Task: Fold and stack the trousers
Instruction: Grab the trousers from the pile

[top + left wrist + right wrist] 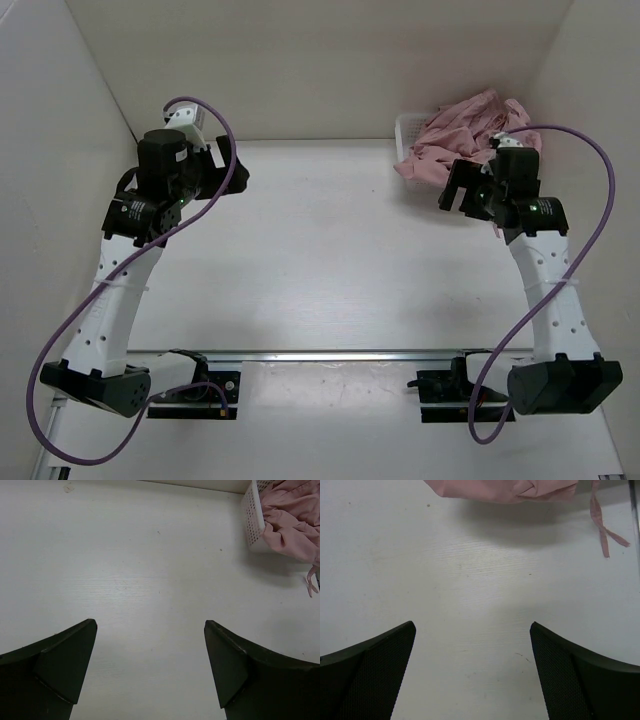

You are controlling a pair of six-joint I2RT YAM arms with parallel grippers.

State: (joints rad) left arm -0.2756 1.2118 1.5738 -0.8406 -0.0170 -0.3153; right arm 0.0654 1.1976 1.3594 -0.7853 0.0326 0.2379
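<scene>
Spilling from white basket (406,130): trousers (462,135) | left jaws spread, empty | right jaws spread, empty, near trousers

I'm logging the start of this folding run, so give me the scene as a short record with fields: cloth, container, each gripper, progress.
trousers: one pink pair, bunched up, heaped in the basket and spilling over it
basket: white, perforated, at the far right of the table
drawstring: pink, dangling loose from the heap
left gripper: open, empty, over bare table
right gripper: open, empty, close to the trousers, not touching
progress: nothing folded yet
</scene>
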